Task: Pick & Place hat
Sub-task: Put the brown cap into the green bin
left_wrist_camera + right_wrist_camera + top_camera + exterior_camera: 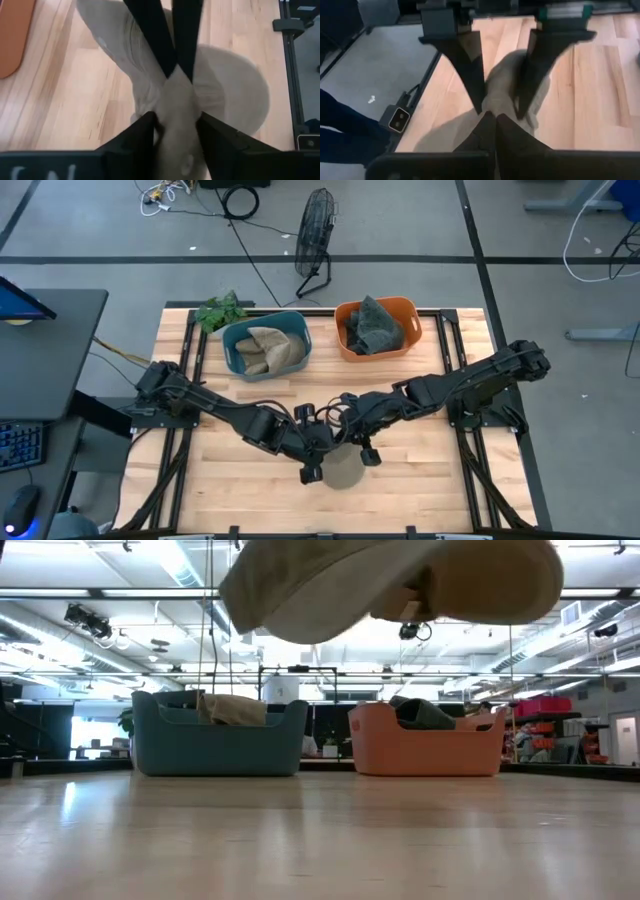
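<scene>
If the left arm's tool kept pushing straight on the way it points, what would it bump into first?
Probably the wooden table, below the beige hat that the left tool grips. Depth is unclear.

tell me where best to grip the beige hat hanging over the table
By the bunched crown fabric, from above, I'd judge. The beige hat hangs clear of the table with its brim drooping, so the gathered cloth is the part that fits between fingers. The left gripper and right gripper both pinch that fold already.

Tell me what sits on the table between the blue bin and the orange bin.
Nothing: in the high view, only bare wood of the wooden table separates the blue plastic bin from the orange plastic bin; the low view shows the same open gap.
</scene>
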Controlling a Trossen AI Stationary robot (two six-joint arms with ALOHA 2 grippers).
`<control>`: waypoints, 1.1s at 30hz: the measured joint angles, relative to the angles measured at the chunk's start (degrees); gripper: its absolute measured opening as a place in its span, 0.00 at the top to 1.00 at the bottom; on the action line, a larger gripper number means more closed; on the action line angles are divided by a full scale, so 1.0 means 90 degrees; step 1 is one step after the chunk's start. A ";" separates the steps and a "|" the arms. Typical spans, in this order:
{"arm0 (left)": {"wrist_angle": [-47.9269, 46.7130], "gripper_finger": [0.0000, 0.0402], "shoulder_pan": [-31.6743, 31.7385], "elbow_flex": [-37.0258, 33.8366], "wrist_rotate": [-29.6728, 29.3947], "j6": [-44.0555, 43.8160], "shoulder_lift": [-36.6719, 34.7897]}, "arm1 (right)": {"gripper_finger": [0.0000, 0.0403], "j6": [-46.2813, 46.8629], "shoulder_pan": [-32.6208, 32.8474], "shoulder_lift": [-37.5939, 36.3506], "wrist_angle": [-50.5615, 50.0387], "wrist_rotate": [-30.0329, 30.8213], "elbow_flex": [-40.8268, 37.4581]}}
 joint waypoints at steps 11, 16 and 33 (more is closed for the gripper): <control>-0.0059 0.97 -0.0008 0.0000 -0.0010 -0.0090 0.0000 | 0.95 0.0378 -0.0015 -0.0024 -0.0346 0.0229 0.0005; -0.0064 0.98 -0.0013 -0.0002 0.0022 -0.0275 0.0000 | 0.81 0.0581 -0.0027 -0.0029 -0.0491 0.0279 0.0005; -0.3196 0.98 0.0014 -0.0005 -0.1403 -0.4061 -0.1298 | 0.58 0.1328 -0.0024 -0.1900 -0.0643 0.1510 0.0010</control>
